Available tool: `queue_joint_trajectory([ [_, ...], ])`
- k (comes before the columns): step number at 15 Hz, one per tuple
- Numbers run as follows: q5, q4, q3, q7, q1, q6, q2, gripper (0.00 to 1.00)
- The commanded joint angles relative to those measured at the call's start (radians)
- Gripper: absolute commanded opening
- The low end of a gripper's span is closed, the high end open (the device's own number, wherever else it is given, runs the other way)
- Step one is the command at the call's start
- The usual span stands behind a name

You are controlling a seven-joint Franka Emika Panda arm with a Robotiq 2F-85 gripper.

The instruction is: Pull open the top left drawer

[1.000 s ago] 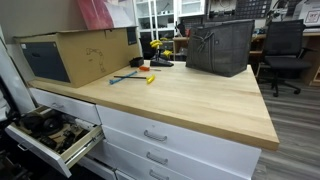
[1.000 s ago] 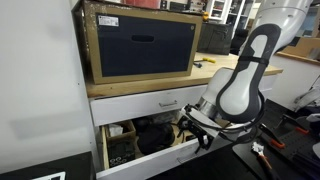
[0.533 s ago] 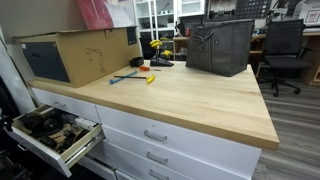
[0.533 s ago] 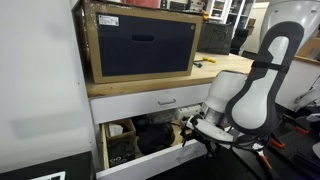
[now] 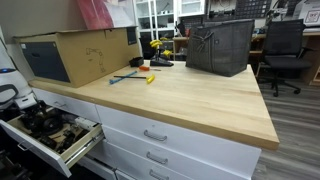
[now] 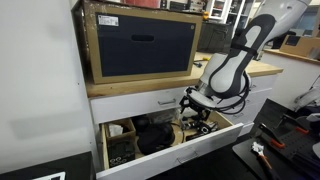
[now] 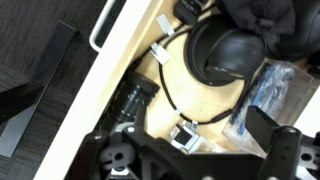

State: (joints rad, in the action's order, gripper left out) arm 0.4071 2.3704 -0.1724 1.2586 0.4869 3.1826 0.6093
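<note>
The top left drawer (image 6: 140, 105) sits right under the worktop and is shut; only its white front shows in both exterior views (image 5: 62, 104), and its contents are hidden. Below it, a similar white drawer (image 6: 205, 140) with pale wooden sides stands pulled out, full of dark tools and cables (image 7: 235, 50); it also shows in an exterior view (image 5: 70, 150). My gripper (image 6: 196, 121) hangs over this open lower drawer, just below the top drawer's front. In the wrist view its black fingers (image 7: 190, 150) are spread wide and hold nothing.
A large cardboard box (image 6: 140, 42) stands on the wooden worktop (image 5: 190, 95) above the drawers. A dark bag (image 5: 220, 45) and small tools (image 5: 135, 75) lie farther along. More white drawers with silver handles (image 5: 155, 135) lie to the side. Office chairs (image 5: 285, 50) stand behind.
The arm has moved inward from in front of the lower drawer's front and now reaches over its open inside. The lower drawer stays pulled out; the top drawer stays shut.
</note>
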Motion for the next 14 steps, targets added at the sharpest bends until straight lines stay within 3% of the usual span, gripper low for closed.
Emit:
queue_joint_trajectory([
  [1, -0.034, -0.099, 0.057, -0.04, -0.033, -0.051, 0.042, 1.0],
  [5, -0.058, -0.206, 0.102, -0.062, -0.014, -0.049, 0.114, 1.0],
  [8, -0.072, -0.257, 0.094, -0.089, 0.008, -0.047, 0.159, 1.0],
  [14, -0.068, -0.241, 0.096, -0.105, 0.082, -0.028, 0.14, 1.0],
])
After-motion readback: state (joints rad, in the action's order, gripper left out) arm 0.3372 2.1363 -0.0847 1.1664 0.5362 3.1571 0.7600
